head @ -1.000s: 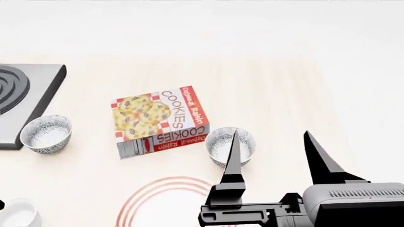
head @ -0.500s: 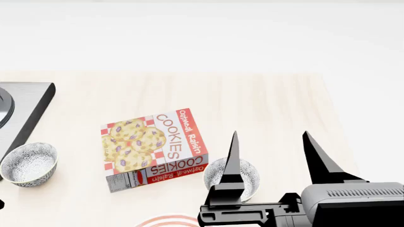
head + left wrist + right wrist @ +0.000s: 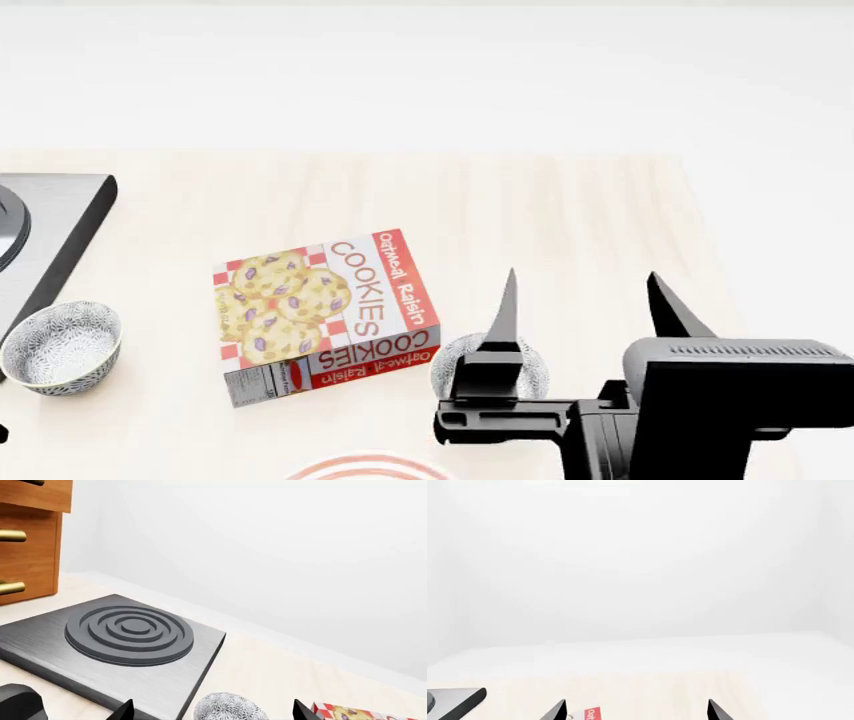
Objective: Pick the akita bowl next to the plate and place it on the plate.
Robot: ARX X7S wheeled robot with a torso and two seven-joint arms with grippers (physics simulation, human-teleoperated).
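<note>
The akita bowl [image 3: 450, 368], small with a grey floral pattern, stands just past the plate [image 3: 354, 466], of which only red rim rings show at the head view's lower edge. My right gripper [image 3: 583, 290] hovers open above the table; its left finger [image 3: 497, 340] covers the bowl's middle, and the gap between the fingers lies to the bowl's right. In the right wrist view the right gripper [image 3: 636, 711] has nothing between its tips. My left gripper [image 3: 212, 714] is open, its tips either side of the second, identical bowl [image 3: 230, 707] beside the stove.
A cookie box [image 3: 327, 315] lies flat to the left of the akita bowl. The second bowl [image 3: 60, 347] sits at the far left by the dark stove burner [image 3: 130, 632]. Wooden drawers [image 3: 27, 540] stand behind the stove. A white wall backs the table.
The head view has tilted up, sliding the objects down and the plate nearly out of frame. The right gripper has since shifted slightly right and up, still open.
</note>
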